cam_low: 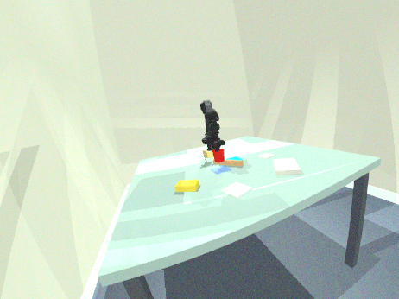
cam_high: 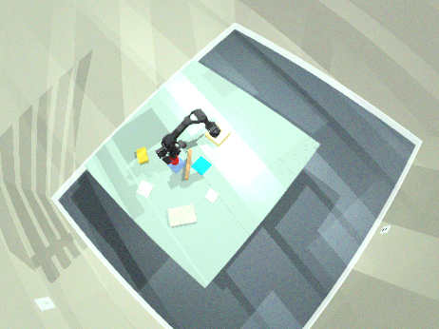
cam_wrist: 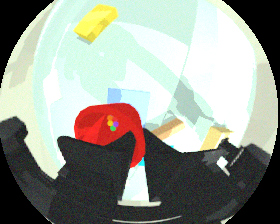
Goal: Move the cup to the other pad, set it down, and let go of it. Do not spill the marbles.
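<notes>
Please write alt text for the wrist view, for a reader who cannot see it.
A black two-finger gripper grips a red cup holding small multicoloured marbles. Beyond it lie a flat blue pad and a yellow block on a pale green table.

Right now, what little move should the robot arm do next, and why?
Probably lift the red cup a bit higher, keeping it level: the orange bar lies between the blue and cyan pads, and marbles are inside.

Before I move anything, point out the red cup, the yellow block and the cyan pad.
Red cup (cam_low: 218, 155) (cam_wrist: 95, 122): exterior and wrist, its side wall.
Yellow block (cam_high: 143, 155) (cam_low: 186, 185) (cam_wrist: 97, 22): all three views, top face.
Cyan pad (cam_high: 201, 165): top view, middle.
</notes>
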Motion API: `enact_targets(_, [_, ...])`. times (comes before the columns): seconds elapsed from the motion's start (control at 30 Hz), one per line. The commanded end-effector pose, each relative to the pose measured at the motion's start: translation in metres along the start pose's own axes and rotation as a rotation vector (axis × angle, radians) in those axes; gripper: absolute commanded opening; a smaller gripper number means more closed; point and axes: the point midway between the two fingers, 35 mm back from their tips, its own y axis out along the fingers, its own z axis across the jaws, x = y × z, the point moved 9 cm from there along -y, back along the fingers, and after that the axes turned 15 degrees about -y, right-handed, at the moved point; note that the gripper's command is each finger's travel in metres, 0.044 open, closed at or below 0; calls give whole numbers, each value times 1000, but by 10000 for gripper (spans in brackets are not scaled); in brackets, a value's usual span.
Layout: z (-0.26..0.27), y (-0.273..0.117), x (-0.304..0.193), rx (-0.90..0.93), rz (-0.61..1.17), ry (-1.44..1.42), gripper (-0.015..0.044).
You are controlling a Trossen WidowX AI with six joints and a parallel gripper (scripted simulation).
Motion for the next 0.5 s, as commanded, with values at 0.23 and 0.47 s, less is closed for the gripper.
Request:
enact_targets(0.23, [-1, 0, -2, 0, 0, 0, 0])
enact_targets(0.47, [-5, 0, -15, 0, 2, -2, 0])
